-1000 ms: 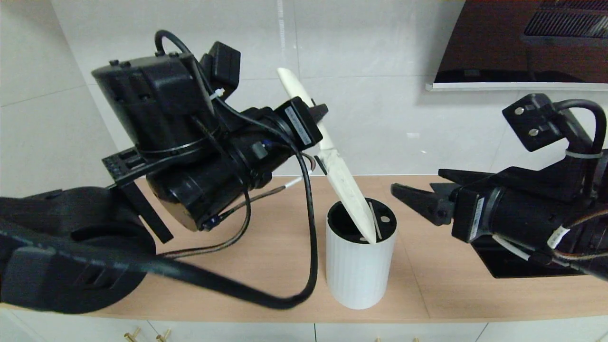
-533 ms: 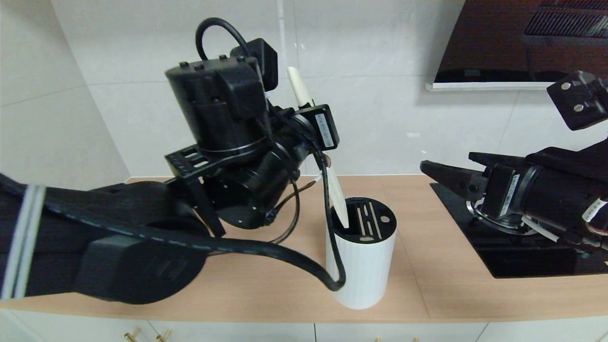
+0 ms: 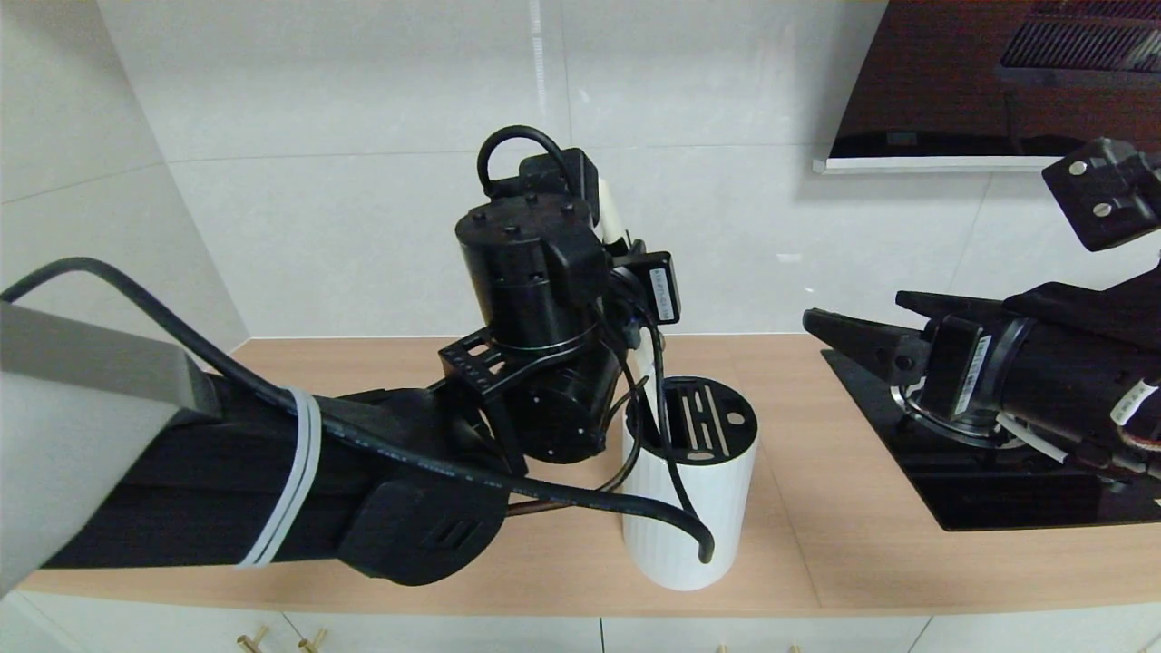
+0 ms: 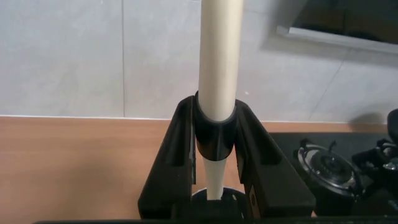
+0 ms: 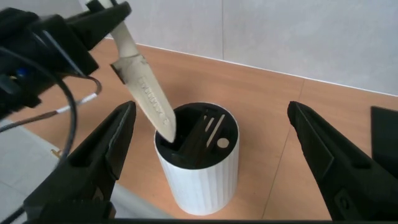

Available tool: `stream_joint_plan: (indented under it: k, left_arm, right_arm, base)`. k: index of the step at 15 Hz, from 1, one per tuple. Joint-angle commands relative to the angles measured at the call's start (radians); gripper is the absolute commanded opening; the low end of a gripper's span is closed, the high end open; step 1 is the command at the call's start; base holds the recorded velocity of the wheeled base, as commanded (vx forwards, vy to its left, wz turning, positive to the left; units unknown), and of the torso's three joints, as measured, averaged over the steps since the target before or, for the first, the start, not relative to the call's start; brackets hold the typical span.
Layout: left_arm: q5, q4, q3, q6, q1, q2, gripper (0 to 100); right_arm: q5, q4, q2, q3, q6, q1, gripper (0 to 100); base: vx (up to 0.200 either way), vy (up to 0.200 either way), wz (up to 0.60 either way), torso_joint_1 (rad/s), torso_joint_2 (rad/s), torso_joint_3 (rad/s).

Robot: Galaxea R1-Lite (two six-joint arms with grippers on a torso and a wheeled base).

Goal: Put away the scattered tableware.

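A cream-handled knife [image 3: 612, 213] stands almost upright in my left gripper [image 3: 639, 299], which is shut on the handle [image 4: 219, 56]. In the right wrist view the pale blade [image 5: 149, 93] slants down, and its tip is just above the dark opening of the white ribbed knife holder [image 5: 199, 168]. That holder [image 3: 726, 508] stands near the counter's front edge, directly below the left gripper [image 4: 214, 134]. My right gripper [image 3: 857, 317] hangs open to the right of the holder, over the stove's edge. Its fingers [image 5: 112, 149] frame the holder from a distance.
A black cooktop [image 3: 998, 490] with a burner [image 4: 329, 165] lies at the right of the wooden counter [image 3: 816, 544]. A dark range hood [image 3: 998, 82] hangs above it. A tiled wall backs the counter. The left arm's cable [image 3: 671, 472] dangles across the holder.
The left arm swung toward the holder, turning the knife from a steep tilt to nearly upright with its tip lower but still above the opening. The right gripper drew back to the right, then stayed still.
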Motion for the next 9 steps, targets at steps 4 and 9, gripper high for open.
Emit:
stream_joint_plan:
  k: [4, 9]
  left_arm:
    - [0.003, -0.022, -0.016, 0.0, -0.001, 0.057, 0]
    - [0.023, -0.019, -0.016, 0.008, -0.026, 0.135, 0]
  right_arm:
    - [0.0, -0.002, 0.017, 0.002, 0.0, 0.0, 100]
    - [0.0, -0.002, 0.031, 0.003, 0.0, 0.0, 100]
  base:
    - [0.0, 0.0, 0.0, 0.0, 0.0, 0.0]
    - [0.0, 0.0, 0.0, 0.0, 0.0, 0.0]
